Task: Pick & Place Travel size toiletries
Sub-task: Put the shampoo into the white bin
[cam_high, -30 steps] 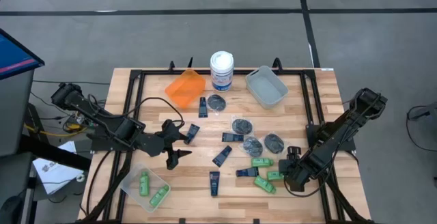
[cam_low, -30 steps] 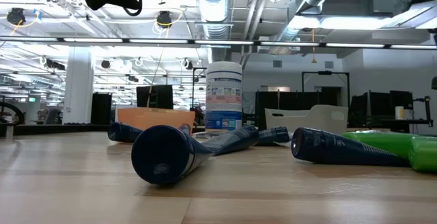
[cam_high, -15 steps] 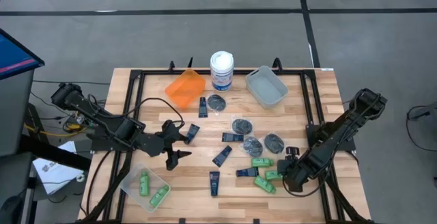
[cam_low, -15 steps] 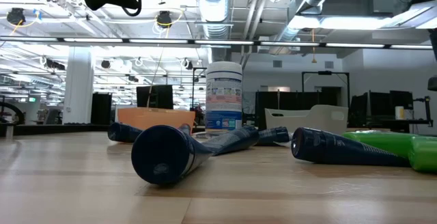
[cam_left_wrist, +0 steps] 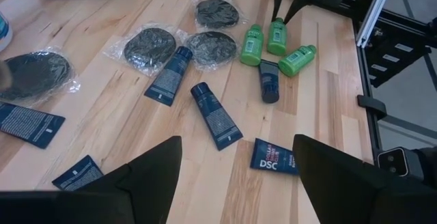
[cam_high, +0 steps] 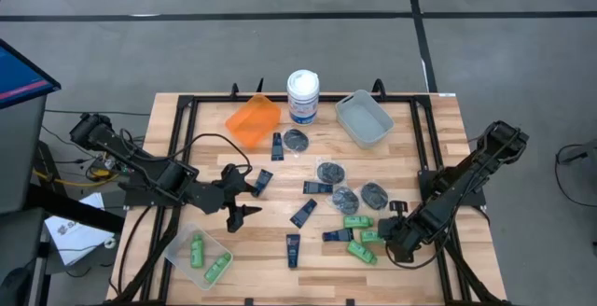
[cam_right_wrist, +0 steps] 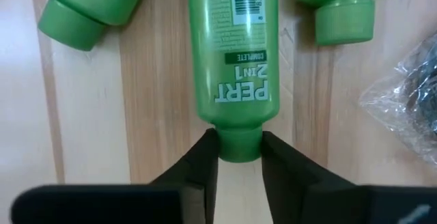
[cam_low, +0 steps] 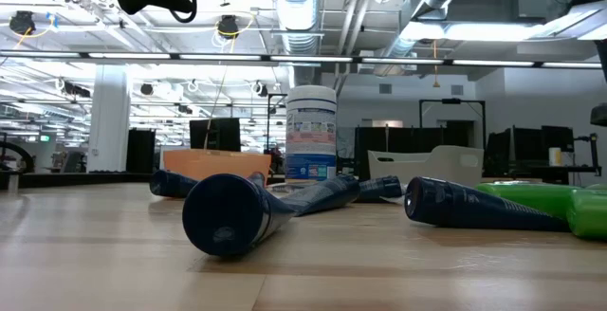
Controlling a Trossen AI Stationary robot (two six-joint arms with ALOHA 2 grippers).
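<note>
Between the two dark fingers [cam_right_wrist: 205, 157] of the right gripper [cam_right_wrist: 239, 149] sits the cap of a bright green plastic bottle with a white "PERT 2 in 1" print [cam_right_wrist: 235, 60], lying flat on the pale wooden table [cam_right_wrist: 89, 115]. The fingers stand only a cap's width apart, one on each side of the cap and touching or almost touching it; whether they actually squeeze it cannot be told. The bottle's body stretches straight away from the fingertips. To either side of it lie two more green bottles, one [cam_right_wrist: 85, 5] with its cap angled toward the same finger side, the other [cam_right_wrist: 345, 5] next to a crinkled clear wrapper holding a round dark grey pot [cam_right_wrist: 406, 108].

In the high view this gripper [cam_high: 391, 224] is at the green cluster [cam_high: 359, 236] near the table's right front.

The left gripper [cam_high: 244, 201] hovers over bare wood, fingers [cam_left_wrist: 147, 166] spread wide and holding nothing. Ahead of its fingertips lie dark navy flat tubes [cam_left_wrist: 215, 115], wrapped grey pots [cam_left_wrist: 147, 44] and the green bottles. A clear plastic bin [cam_high: 198, 255] with two green bottles in it sits near the left arm.
</note>
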